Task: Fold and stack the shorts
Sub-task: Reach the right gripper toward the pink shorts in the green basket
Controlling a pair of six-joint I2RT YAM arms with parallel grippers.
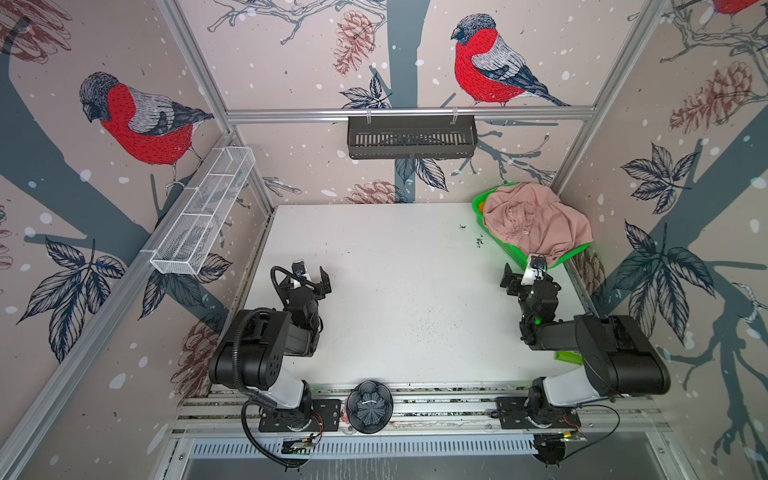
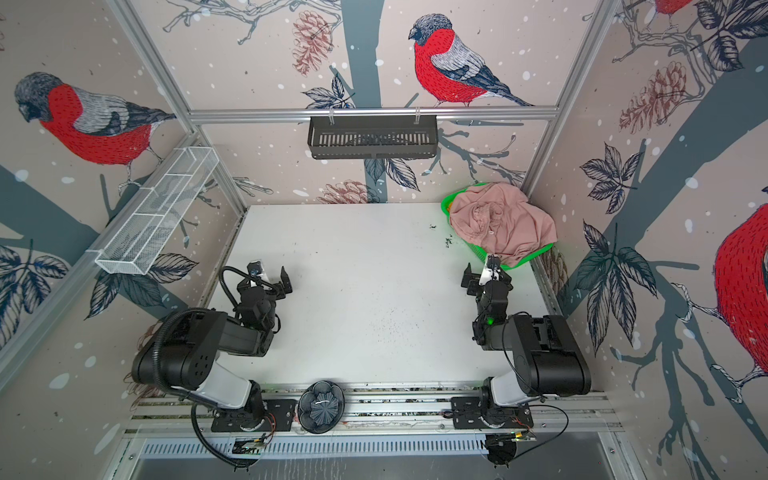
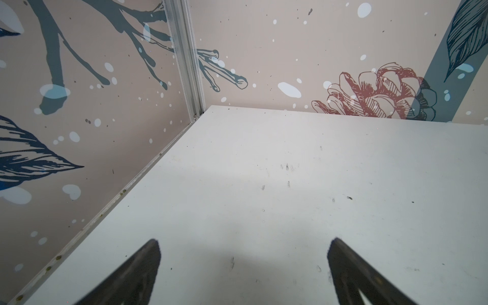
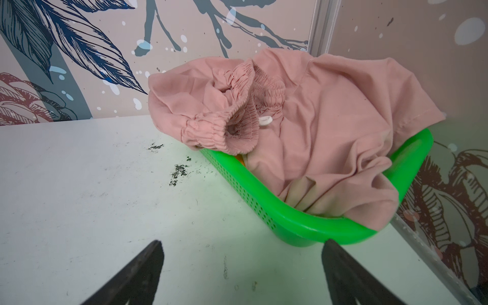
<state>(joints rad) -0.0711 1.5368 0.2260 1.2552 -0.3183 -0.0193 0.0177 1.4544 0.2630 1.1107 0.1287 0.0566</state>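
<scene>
The dusty pink shorts (image 1: 536, 220) (image 2: 503, 220) lie crumpled over a green mesh basket (image 1: 515, 257) (image 2: 478, 249) at the table's back right corner. Their gathered waistband faces the right wrist view (image 4: 330, 118). A sliver of orange shorts (image 4: 239, 158) (image 1: 481, 205) peeks out under the pink cloth inside the basket (image 4: 290, 219). My right gripper (image 1: 523, 270) (image 2: 484, 270) (image 4: 241, 247) hovers open just in front of the basket's near rim, empty. On the left side, my left gripper (image 1: 309, 276) (image 2: 270, 276) (image 3: 244, 245) is open over bare table, holding nothing.
The white table (image 1: 395, 270) is walled on three sides. A black slatted shelf (image 1: 411, 137) hangs on the back wall and a white wire basket (image 1: 203, 212) on the left wall. A dark flower-shaped bowl (image 1: 369, 407) sits on the front rail.
</scene>
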